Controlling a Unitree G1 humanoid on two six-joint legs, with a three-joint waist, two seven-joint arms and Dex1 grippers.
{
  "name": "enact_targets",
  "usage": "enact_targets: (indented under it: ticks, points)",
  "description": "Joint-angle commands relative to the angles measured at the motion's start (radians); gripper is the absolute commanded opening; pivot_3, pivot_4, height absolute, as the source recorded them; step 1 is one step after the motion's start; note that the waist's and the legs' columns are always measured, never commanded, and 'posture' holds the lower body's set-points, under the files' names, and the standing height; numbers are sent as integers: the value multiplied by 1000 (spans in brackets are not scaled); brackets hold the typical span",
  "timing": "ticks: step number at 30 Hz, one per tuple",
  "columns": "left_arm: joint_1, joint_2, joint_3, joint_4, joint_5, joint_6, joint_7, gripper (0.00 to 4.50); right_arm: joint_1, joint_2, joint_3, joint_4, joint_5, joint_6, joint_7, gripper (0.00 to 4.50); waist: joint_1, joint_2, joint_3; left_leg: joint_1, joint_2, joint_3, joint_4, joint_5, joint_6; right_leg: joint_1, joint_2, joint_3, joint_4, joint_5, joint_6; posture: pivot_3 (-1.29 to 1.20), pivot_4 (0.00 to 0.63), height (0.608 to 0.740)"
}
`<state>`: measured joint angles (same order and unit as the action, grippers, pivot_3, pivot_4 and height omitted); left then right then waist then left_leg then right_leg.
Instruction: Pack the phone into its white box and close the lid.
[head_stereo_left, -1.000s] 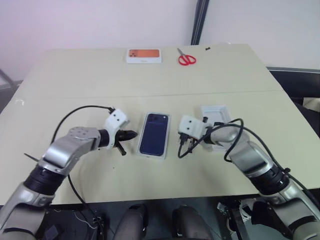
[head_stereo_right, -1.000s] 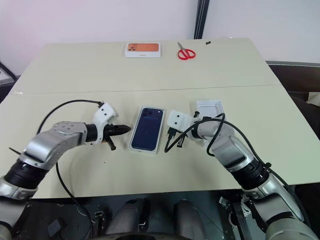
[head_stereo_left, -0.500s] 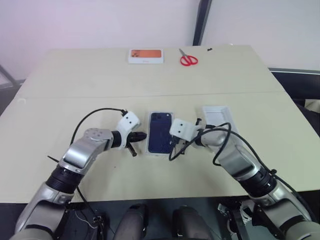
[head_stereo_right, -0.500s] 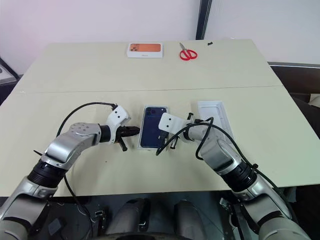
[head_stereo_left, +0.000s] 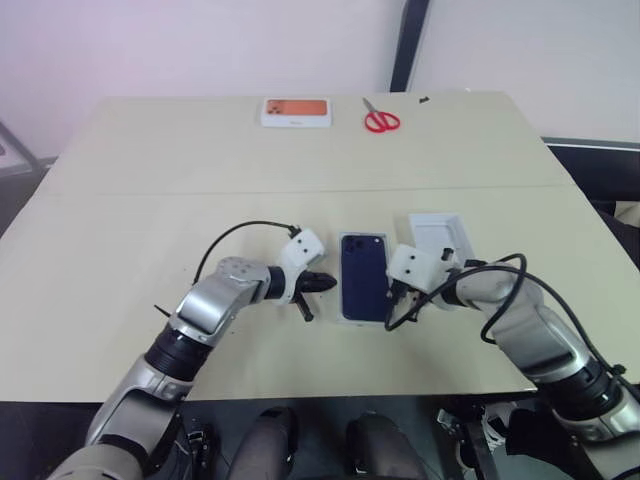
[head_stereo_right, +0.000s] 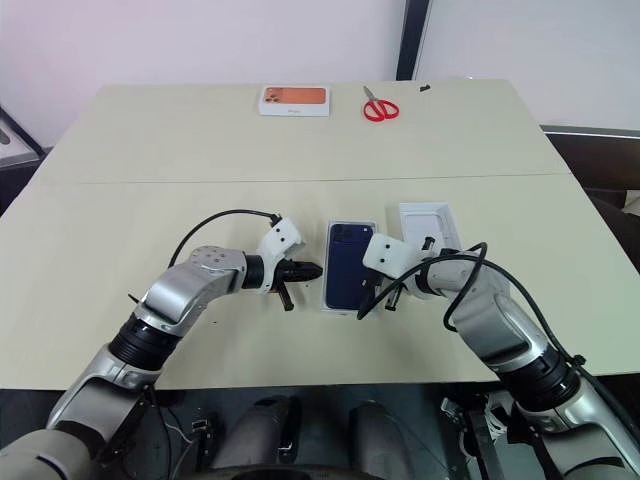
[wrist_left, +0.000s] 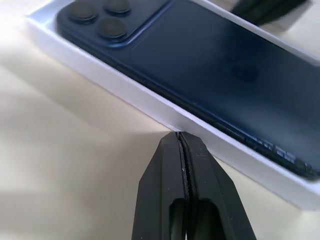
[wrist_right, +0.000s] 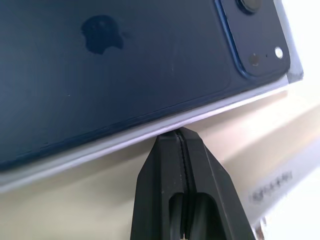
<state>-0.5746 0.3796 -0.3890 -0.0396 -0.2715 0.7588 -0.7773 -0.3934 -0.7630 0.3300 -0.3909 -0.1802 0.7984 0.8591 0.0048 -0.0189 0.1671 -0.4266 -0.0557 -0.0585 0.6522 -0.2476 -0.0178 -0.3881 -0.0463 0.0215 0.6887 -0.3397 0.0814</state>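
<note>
phone (head_stereo_left: 364, 288) sitting back-up in the white box (head_stereo_left: 344, 318), left gripper (head_stereo_left: 325, 284) and right gripper (head_stereo_left: 392, 294) flanking it, scissors (head_stereo_left: 380, 120) lying way back

The phone (head_stereo_left: 364, 285) is dark navy blue, lying in the white box (wrist_left: 165, 112). Red-handled scissors (head_stereo_left: 381, 120) and a white box with an orange picture (head_stereo_left: 296, 111) lie on the pale beige table (head_stereo_left: 130, 230).

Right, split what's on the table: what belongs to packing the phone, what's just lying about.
For the job: dark navy-blue slab phone; shallow white rectangular box holding it; shallow white lid beside it, open side up.
Lying about: white box with an orange picture; red-handled scissors.
</note>
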Motion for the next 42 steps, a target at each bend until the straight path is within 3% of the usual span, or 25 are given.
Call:
enact_targets:
  ticks: [1,15,18,24,28,34,42]
  points:
    - [-26,-46,-39,-22,-8,-10,-40,49,5,-3,-19,-54,29,-22,12,0,1,0,0,0,0,0,0,0,0,0,0,0,0,0,0,0,150,740]
    - [-7,-29,30,-15,4,0,-33,49,-3,-56,-60,-53,45,-40,53,0,4,0,0,0,0,0,1,1,-1,0,0,0,0,0,0,0,150,740]
    - [11,1,84,-44,-16,8,-36,0,-20,-103,-129,-74,101,-10,107,765,4,0,0,0,0,0,1,0,-1,0,0,0,0,0,0,0,150,740]
    - [57,65,164,-102,-59,-5,-56,0,-79,-62,-276,-85,237,171,84,3606,0,0,0,0,0,0,0,0,0,0,0,0,0,0,0,0,150,740]
    - [124,146,230,-130,-78,-144,-146,0,-147,3,-328,-43,294,480,7,3606,-2,1,0,0,1,0,0,0,-1,0,0,0,0,0,0,0,150,740]
    - [227,220,277,-111,-93,-409,-313,0,-224,114,-332,-23,351,764,-113,3606,2,1,0,0,1,0,-2,1,-1,-1,-1,0,-1,0,-1,0,150,740]
    - [278,237,265,-145,-113,-472,-381,0,-269,206,-334,110,330,816,-334,3606,2,2,-1,0,0,0,-2,0,1,-1,-1,0,-1,0,-1,0,150,740]
